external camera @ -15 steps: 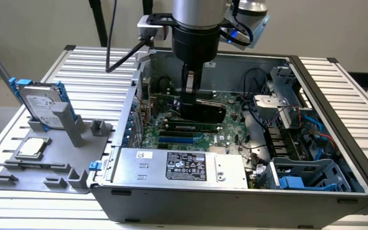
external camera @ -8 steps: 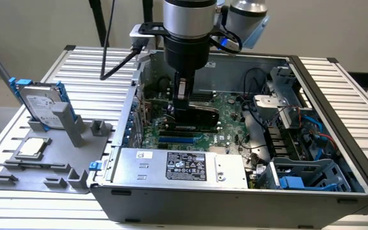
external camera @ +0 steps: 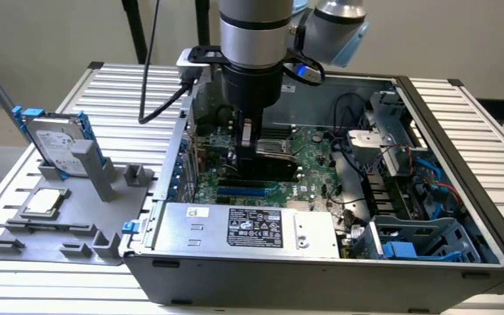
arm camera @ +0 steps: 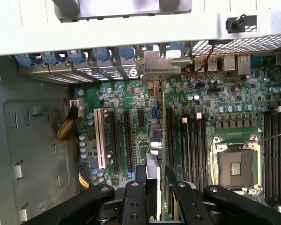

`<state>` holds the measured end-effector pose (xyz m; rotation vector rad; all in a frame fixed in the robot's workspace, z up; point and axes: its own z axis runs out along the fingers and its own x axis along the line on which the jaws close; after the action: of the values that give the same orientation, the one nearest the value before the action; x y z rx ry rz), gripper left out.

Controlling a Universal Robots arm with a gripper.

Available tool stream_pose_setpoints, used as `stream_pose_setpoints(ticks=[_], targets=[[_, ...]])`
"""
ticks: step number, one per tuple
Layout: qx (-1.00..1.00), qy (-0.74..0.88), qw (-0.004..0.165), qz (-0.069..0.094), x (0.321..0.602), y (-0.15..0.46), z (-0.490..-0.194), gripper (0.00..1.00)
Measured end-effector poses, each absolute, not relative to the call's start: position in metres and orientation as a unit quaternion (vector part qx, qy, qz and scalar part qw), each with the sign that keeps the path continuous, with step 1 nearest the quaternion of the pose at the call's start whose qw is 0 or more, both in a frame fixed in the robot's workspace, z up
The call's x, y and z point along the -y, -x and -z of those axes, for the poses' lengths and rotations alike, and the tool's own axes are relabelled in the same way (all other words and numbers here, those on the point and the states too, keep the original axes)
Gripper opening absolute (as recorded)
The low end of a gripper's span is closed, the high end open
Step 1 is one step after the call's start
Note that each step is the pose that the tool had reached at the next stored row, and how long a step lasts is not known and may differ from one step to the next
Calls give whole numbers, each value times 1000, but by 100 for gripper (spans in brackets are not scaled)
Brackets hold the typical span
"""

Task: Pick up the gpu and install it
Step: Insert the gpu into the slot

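Observation:
The gpu stands on edge over the green motherboard inside the open computer case. In the wrist view I see it as a thin line, its silver bracket up against the case's rear slot wall. My gripper is shut on the card's upper edge, one black finger on each side. In the exterior view the arm reaches straight down into the case, and the gripper holds the gpu, black face showing, low on the board.
A white expansion slot and dark slots lie beside the card, the bare CPU socket on the other side. The power supply fills the case's near side. Outside, a grey fixture holds the hard drive and CPU chip.

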<state>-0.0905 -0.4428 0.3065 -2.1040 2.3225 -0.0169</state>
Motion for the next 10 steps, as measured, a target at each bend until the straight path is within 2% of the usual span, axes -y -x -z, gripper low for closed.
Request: stream_pose_setpoints(ticks=[10], targets=[[-734, 679, 5, 6, 443, 94, -287, 27]])
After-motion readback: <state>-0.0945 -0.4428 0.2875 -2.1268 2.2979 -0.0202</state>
